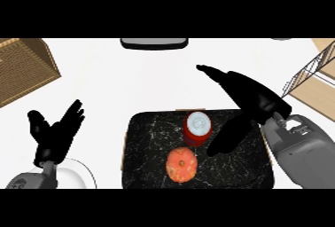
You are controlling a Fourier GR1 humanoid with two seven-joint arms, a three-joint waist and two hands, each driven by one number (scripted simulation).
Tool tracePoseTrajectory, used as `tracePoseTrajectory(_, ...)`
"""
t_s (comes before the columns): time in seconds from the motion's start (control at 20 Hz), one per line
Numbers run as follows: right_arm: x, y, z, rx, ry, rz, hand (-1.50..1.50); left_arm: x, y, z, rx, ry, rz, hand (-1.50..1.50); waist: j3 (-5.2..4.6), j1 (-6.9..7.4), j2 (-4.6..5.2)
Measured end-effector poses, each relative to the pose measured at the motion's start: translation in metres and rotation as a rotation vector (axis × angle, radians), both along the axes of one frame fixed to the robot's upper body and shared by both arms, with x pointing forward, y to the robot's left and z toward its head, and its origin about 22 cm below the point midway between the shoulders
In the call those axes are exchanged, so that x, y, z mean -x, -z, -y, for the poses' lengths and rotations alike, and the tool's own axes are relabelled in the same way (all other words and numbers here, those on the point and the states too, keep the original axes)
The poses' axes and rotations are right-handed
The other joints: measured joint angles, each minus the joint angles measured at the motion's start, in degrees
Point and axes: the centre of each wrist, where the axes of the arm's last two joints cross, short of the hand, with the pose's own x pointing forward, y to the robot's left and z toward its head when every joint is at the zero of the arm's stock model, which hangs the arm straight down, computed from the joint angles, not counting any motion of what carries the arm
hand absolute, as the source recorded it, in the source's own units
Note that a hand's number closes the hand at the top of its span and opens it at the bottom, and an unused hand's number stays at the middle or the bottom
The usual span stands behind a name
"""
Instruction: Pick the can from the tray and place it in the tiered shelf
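My right robot hand (255,99) hangs open over the tray (147,148), thumb just beside the can (197,126), holding nothing. My left robot hand (56,133) rests open, fingers up.

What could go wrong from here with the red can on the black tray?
The open right robot hand has only its thumb beside the red cylindrical can, so closing might tip it. The round orange item lies close to the can on the black speckled tray and could get nudged.
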Motion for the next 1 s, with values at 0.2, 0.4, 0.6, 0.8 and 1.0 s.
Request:
tracePoseTrajectory(0.2, 0.005, 0.006, -0.009, 0.043, 0.0, -0.007, -1.5, 0.003, 0.0, 0.0, 0.001, -0.003, 0.008, 0.0, -0.03, -0.18, -0.04)
tracePoseTrajectory(0.4, 0.011, 0.017, -0.017, 0.078, 0.023, -0.002, -1.5, 0.002, -0.002, -0.001, -0.001, -0.007, -0.004, 0.0, -0.1, -0.3, 0.0)
tracePoseTrajectory(0.6, 0.011, 0.027, -0.025, 0.12, 0.042, 0.003, -1.5, 0.002, 0.0, 0.003, -0.008, -0.007, 0.003, 0.0, -0.08, -0.26, 0.01)
tracePoseTrajectory(0.8, 0.015, 0.038, -0.027, 0.137, 0.054, 0.006, -1.5, 0.001, 0.0, 0.0, -0.006, -0.003, 0.0, 0.0, 0.02, -0.3, -0.03)
tracePoseTrajectory(1.0, 0.019, 0.052, -0.031, 0.154, 0.062, 0.003, -1.5, 0.0, 0.0, 0.002, -0.008, -0.005, -0.006, 0.0, 0.01, -0.3, -0.01)
